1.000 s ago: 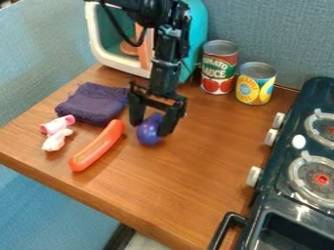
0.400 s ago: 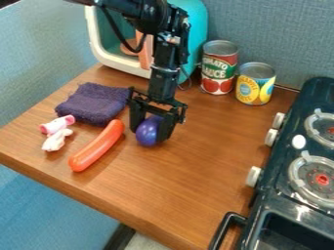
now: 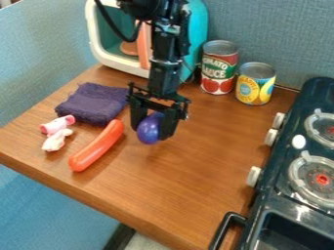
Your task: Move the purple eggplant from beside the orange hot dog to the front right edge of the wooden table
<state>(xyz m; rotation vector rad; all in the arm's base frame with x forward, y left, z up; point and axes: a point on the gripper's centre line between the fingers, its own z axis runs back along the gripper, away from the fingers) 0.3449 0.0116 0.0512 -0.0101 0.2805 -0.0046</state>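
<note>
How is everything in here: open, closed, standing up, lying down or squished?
Gripper: closed on the purple toy
Purple toy: held
Purple cloth: bunched up
Orange sausage: lying down
Red can: standing up
Yellow can: standing up
Teal box: open in front

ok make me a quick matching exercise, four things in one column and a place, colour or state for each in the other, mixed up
1. ball
2. toy sausage
3. cloth
4. taller can

A. upright beside the shorter can
B. orange-red
C. between the jaws of the gripper
D. rumpled, dark purple

Pairs: 1-C, 2-B, 3-D, 4-A
</note>
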